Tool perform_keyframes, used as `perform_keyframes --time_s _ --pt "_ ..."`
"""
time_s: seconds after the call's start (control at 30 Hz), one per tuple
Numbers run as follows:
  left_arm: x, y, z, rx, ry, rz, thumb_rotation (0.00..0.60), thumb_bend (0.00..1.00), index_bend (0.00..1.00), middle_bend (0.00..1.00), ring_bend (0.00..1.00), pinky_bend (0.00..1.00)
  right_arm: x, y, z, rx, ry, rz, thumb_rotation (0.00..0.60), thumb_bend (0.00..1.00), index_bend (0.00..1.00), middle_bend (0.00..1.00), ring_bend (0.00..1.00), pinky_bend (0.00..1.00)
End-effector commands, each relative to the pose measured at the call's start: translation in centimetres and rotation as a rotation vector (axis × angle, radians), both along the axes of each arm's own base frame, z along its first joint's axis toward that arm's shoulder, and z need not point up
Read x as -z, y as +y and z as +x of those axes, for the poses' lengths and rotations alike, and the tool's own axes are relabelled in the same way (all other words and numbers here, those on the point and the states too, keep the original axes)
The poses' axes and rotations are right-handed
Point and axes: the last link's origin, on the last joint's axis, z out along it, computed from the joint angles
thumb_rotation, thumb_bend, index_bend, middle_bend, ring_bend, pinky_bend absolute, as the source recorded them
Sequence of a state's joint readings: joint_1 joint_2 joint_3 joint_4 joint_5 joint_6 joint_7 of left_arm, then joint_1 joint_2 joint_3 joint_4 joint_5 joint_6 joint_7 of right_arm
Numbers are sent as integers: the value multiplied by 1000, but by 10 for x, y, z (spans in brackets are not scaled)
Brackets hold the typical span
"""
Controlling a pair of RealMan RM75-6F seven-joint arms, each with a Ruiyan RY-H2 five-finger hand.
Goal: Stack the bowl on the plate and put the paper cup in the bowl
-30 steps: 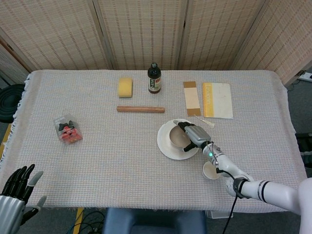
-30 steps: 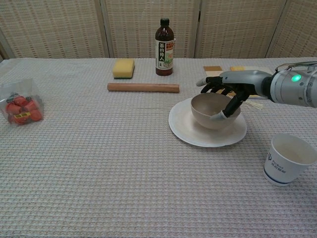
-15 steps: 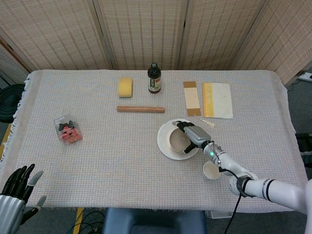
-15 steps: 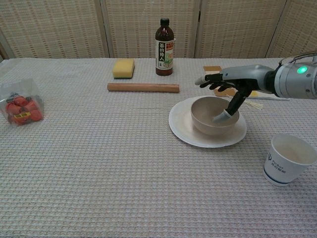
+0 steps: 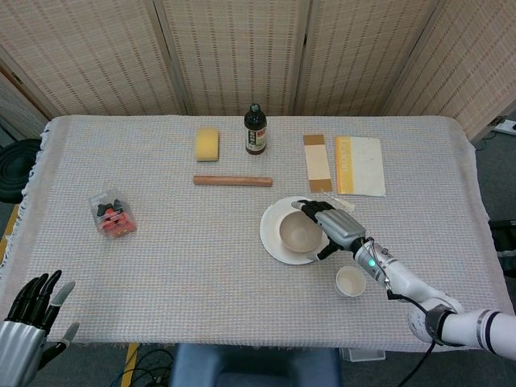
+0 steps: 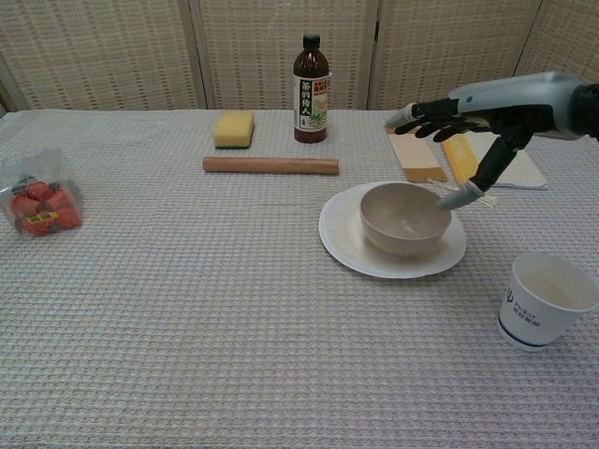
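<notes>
A beige bowl (image 5: pixel 299 232) (image 6: pixel 405 218) sits upright on the white plate (image 5: pixel 272 235) (image 6: pixel 342 238) right of the table's middle. My right hand (image 5: pixel 337 228) (image 6: pixel 473 114) hovers above the bowl's right rim with fingers spread, holding nothing. A white paper cup (image 5: pixel 351 282) (image 6: pixel 545 300) stands upright on the cloth near the front edge, right of the plate. My left hand (image 5: pixel 31 318) hangs open off the front left corner, seen only in the head view.
A wooden stick (image 5: pixel 232 181), yellow sponge (image 5: pixel 207 143) and dark bottle (image 5: pixel 255 130) lie behind the plate. A yellow-edged booklet (image 5: pixel 359 165) and brown card (image 5: pixel 317 162) sit at back right. A bag of red items (image 5: pixel 111 214) lies at left.
My right hand let go of the bowl, opened and rose up and to the right. The bowl stays on the plate. The left hand barely moved.
</notes>
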State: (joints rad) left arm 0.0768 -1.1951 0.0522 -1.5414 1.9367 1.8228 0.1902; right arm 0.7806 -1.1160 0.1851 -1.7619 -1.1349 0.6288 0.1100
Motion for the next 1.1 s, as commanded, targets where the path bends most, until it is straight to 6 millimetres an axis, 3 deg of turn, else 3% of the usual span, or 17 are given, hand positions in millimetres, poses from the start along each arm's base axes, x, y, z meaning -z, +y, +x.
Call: perform_keyframes --time_s 0.03,0.23,0.4,0.77,1.1 --pt "1 0 1 2 4 -2 600 314 138 15 12 146 -26 30 -3 -54 31 7 600 160 0 0 0 0" --pt "6 1 1 0 16 -14 600 314 138 15 13 147 -48 55 -15 -106 135 7 600 160 9 0 0 0" --pt "7 0 3 6 18 -14 600 314 138 15 12 146 -54 70 -27 -116 202 9 600 160 29 0 0 0" --pt "8 0 3 4 24 -17 600 314 138 15 12 146 -47 88 -58 -104 324 64 600 160 49 0 0 0" --pt "9 -1 3 1 24 -19 600 314 138 15 12 147 -39 87 -69 -78 338 83 600 160 49 0 0 0"
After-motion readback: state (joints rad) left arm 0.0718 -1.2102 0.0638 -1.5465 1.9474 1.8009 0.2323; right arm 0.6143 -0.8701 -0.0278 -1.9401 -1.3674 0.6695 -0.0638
